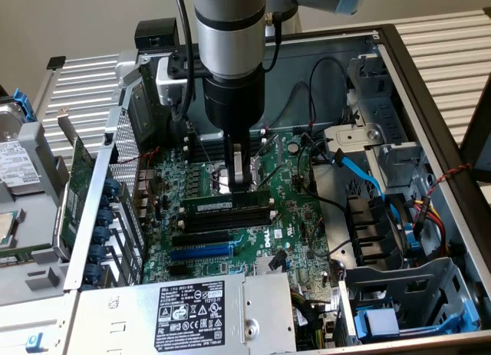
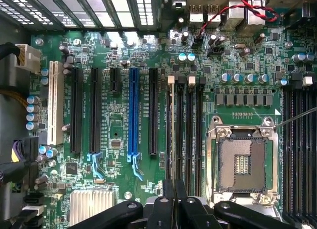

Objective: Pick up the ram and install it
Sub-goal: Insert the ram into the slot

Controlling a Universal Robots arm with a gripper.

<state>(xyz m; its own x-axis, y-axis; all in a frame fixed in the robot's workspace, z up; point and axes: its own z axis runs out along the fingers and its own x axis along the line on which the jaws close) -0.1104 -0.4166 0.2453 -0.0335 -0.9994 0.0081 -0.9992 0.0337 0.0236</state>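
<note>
Exterior view: the ram (image 1: 222, 206) stands on edge in a memory slot at mid-frame, label toward the camera, with empty black slots (image 1: 230, 221) just below it in frame. The fingers (image 1: 242, 171) are nearly closed, tips down at its top edge. Can't tell if they pinch it or just press.

Wrist view: the fingers (image 2: 168, 197) are narrow, close together, near the memory slots beside the bare CPU socket (image 2: 241, 162).

Status: pickup looks done and the stick is in a slot. Full seating and end clips unconfirmed.
</note>
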